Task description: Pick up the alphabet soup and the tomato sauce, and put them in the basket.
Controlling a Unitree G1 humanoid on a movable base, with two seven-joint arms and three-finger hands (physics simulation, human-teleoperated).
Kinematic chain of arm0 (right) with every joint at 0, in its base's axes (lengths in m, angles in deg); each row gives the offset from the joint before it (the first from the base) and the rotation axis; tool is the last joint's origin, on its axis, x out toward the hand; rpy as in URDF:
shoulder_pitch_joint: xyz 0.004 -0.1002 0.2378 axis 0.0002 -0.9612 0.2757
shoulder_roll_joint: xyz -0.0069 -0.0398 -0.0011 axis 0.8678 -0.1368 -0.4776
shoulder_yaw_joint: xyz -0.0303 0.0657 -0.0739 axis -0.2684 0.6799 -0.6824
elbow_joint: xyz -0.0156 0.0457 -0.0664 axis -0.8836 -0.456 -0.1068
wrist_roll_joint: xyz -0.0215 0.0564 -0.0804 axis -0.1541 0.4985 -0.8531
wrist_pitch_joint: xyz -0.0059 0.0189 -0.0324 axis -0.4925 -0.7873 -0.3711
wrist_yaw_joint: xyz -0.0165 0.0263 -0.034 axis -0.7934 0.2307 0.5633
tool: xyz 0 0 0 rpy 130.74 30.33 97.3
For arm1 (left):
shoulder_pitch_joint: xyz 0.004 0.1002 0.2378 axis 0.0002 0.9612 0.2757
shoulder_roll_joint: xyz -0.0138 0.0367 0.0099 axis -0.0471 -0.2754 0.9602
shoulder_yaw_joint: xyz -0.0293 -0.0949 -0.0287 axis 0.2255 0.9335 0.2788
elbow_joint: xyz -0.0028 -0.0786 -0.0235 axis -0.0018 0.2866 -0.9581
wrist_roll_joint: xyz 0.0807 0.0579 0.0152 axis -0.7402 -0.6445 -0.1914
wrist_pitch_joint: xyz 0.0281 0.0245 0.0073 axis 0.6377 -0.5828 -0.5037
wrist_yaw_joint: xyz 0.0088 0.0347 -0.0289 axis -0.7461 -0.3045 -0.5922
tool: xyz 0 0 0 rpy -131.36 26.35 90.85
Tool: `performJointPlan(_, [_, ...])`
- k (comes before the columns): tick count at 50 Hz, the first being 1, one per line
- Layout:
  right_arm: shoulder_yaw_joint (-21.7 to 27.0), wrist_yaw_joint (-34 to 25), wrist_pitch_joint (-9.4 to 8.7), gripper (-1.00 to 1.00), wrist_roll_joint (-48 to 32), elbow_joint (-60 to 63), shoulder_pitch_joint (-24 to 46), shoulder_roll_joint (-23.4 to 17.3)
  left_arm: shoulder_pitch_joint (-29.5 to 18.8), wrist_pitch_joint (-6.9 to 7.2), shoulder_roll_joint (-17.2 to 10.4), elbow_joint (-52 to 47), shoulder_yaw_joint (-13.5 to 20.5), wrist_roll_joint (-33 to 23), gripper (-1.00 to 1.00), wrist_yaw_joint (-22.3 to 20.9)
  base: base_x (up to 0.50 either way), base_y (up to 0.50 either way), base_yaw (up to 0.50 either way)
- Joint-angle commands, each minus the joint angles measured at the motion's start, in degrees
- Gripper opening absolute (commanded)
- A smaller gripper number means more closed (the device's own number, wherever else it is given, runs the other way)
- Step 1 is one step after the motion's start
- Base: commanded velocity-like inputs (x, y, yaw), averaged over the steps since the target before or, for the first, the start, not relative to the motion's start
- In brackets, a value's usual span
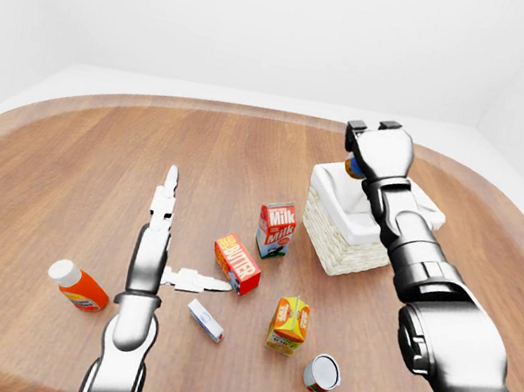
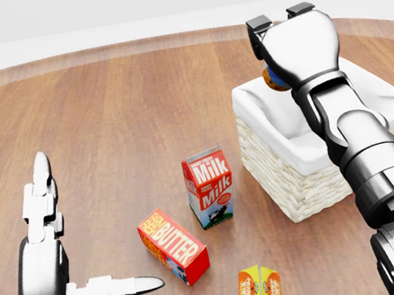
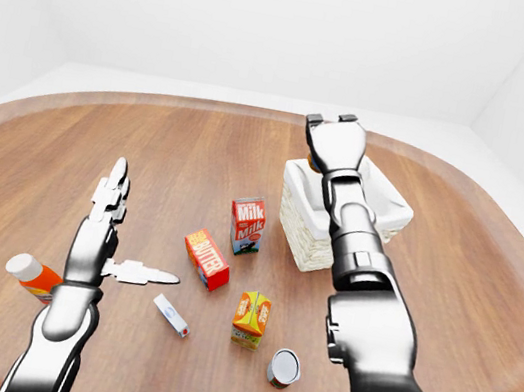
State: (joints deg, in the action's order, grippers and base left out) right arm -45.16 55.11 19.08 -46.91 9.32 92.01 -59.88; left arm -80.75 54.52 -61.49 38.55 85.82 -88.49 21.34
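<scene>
You are holding a can (image 2: pixel 273 79) clamped in the right hand (image 2: pixel 299 45) above the basket (image 2: pixel 301 176); next, let go. Left hand (image 2: pixel 44 244) is idling, fingers apart.

A bare simulated test room — blank white walls (image 1: pixel 272 25), one wooden table (image 1: pixel 63 171) strewn with groceries.

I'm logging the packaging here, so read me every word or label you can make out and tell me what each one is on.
"Milk", printed twice: milk carton.
"BUTTER": red butter box; the small line above it is blurred.
Orange carton: print too small to read.
Can in the right hand, orange bottle, small white box: nothing readable.
</scene>
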Motion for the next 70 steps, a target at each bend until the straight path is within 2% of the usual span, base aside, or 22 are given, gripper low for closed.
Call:
performJointPlan(1, [-0.82,0.52,0.0,-1.0,-2.67,-8.12,4.74,0.01,0.25,0.0,0.01,-0.66,0.13,0.29,1.0,-0.05,0.0,0.0,0.0])
performJointPlan(12, [-1.29,0.52,0.0,-1.0,-5.11,-10.29,6.07,-0.3,-0.03,0.0,0.0,-0.33,0.26,0.43,1.0,0.07,0.0,0.0,0.0])
performJointPlan(30, [-0.92,-0.3,0.0,-1.0,-6.57,-11.85,4.3,0.86,-0.13,0.0,-0.04,-0.65,0.4,0.54,1.0,-0.08,0.0,0.0,0.0])
performJointPlan(44, [-0.21,-1.22,-0.01,-1.0,-6.57,-12.44,2.45,-0.97,-0.03,0.0,0.0,-0.43,0.18,0.36,1.0,0.06,0.0,0.0,0.0])
performJointPlan(57, [0.07,-1.91,-1.18,-1.0,-6.7,-12.65,1.46,-2.14,-0.03,0.0,0.0,-0.58,0.21,0.36,1.0,-0.01,0.0,0.0,0.0])
performJointPlan(70, [0.16,-2.02,-1.23,-1.0,-6.66,-12.55,2.16,-2.3,-0.17,0.0,-0.06,-0.13,0.35,0.45,1.0,0.04,0.0,0.0,0.0])
